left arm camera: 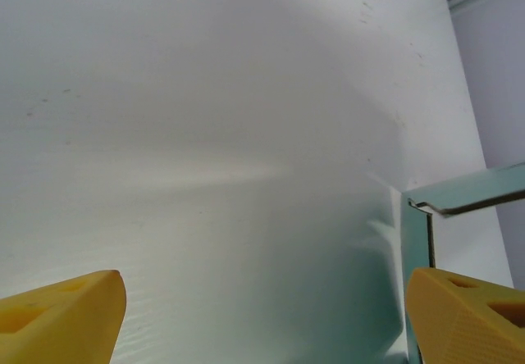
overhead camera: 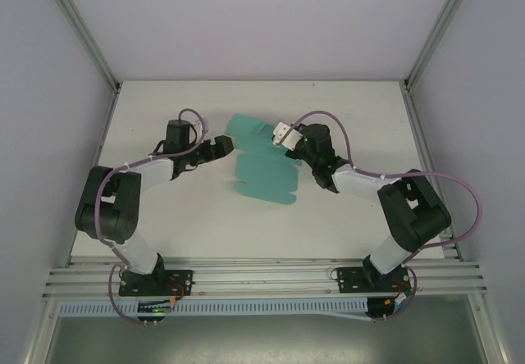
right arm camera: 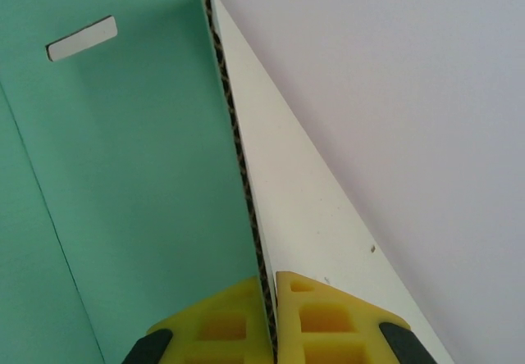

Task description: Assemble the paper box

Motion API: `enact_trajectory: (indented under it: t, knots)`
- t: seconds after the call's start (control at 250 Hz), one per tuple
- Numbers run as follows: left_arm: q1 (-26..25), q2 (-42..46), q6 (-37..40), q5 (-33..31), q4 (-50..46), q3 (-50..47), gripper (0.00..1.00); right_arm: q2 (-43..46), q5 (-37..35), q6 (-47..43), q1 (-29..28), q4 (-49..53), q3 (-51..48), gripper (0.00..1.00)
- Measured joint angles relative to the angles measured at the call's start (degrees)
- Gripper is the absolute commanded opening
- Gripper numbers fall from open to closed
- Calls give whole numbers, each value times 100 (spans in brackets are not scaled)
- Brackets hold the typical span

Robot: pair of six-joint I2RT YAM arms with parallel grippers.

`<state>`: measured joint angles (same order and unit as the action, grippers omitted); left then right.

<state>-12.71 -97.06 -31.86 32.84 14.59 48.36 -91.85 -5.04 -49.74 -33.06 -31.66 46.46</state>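
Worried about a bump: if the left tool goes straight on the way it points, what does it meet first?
Probably the left edge of the paper box, just ahead of the open left tool; the height gap is unclear.

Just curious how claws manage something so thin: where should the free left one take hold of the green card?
Likely its left edge, which seems lifted, coming from the left with jaws straddling the thin card. Flat parts offer nothing to pinch. The right gripper pinches a raised flap edge-on likewise; the open left gripper sits alongside.
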Motion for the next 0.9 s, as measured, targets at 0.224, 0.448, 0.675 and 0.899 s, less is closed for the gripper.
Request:
enact_trajectory:
  t: [0.224, 0.448, 0.675, 0.899]
  knots:
    - [-162, -376, 22, 551, 481, 28, 89, 0, 7, 133, -9, 109, -11, 0]
    - [-457, -841, 109, 780, 568, 645, 80, 0, -116, 424, -103, -20, -13, 0]
    - [-531, -1005, 142, 492, 579, 870, 57, 0, -293, 645, -114, -28, -13, 0]
    - [-584, -1012, -42, 442, 960, 734, 63, 0, -393, 975, -118, -61, -22, 0]
